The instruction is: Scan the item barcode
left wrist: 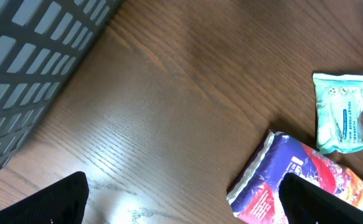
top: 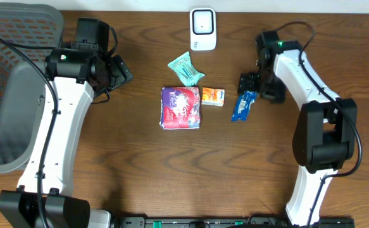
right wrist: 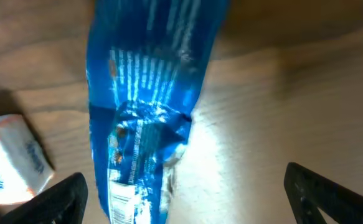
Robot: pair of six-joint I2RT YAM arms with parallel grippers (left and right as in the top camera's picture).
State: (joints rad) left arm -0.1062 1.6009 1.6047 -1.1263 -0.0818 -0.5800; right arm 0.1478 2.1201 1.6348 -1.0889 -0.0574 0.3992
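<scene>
**Dark fingertips stand wide around a loose blue packet**

At the 9 o'clock edge of the table sits a grey mesh basket. The left arm rises beside it from 7 o'clock and bends at the elbow. The left gripper points toward 3 o'clock, jaws spread wide and empty over bare wood.

At the centre lies a purple pack, with a teal wipes pack at its 12 o'clock and an orange box just beside its 3 o'clock side. A white scanner stands at the table's 12 o'clock edge.

The blue packet lies flat at the orange box's 3 o'clock, near it. The right gripper hangs over the packet's 12 o'clock end, jaws wide and gripping nothing. The right arm folds back toward 5 o'clock. Bare wood runs from 5 to 7 o'clock between the arm bases.
</scene>
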